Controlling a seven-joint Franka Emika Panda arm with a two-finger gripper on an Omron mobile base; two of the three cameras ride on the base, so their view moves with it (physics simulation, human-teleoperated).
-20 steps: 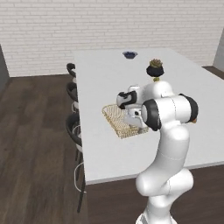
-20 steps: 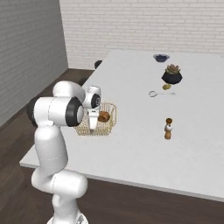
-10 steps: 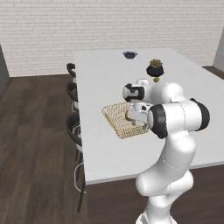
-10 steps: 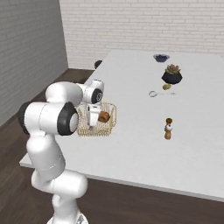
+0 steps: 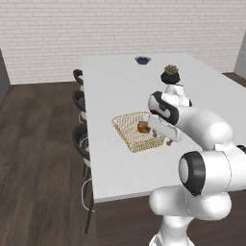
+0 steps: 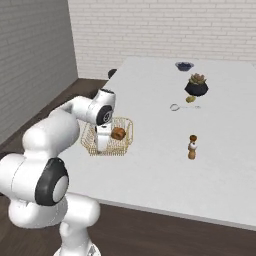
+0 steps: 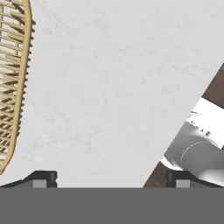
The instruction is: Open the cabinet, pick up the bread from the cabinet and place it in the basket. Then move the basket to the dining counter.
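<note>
Bread, a small golden-brown lump (image 5: 143, 127), lies inside the squarish golden-yellow wire mesh basket (image 5: 126, 128) on the long white bench (image 5: 113, 81). The tool (image 7: 109, 177) hangs beside the basket, jaws spread wide, gripping nothing.

I see a white-painted brick back wall (image 5: 96, 33), grey brick side wall (image 6: 30, 65), dark wood plank floor (image 5: 33, 163), and dark round stools (image 5: 80, 139) w/ thin metal legs.
</note>
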